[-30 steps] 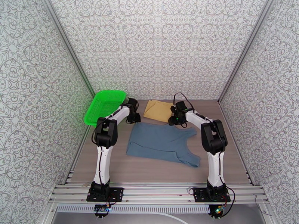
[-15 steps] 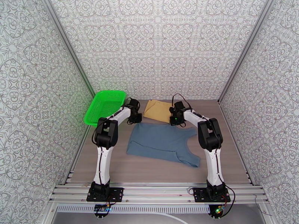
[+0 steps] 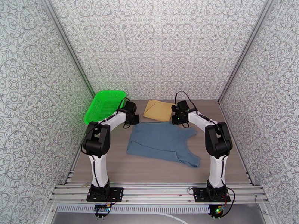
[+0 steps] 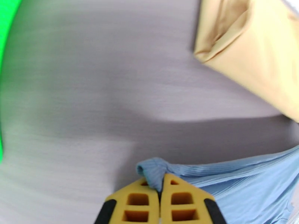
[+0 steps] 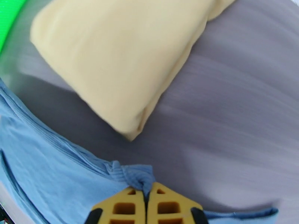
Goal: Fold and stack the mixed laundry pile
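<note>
The slate blue-grey sleeveless tank top (image 3: 160,143) lies spread out in the middle of the grey-brown wooden table (image 3: 149,170), straps towards the right arm. Just past its far edge sits the folded mustard-yellow cloth (image 3: 159,110), close beside it. Both pieces lie outside the bright green mesh plastic basket (image 3: 104,106), which stands at the far left by the wall. The left gripper (image 4: 160,184) has its yellow fingers pressed together on a bunched far-left corner of the top. The right gripper (image 5: 146,190) is clamped the same way on the far-right corner.
</note>
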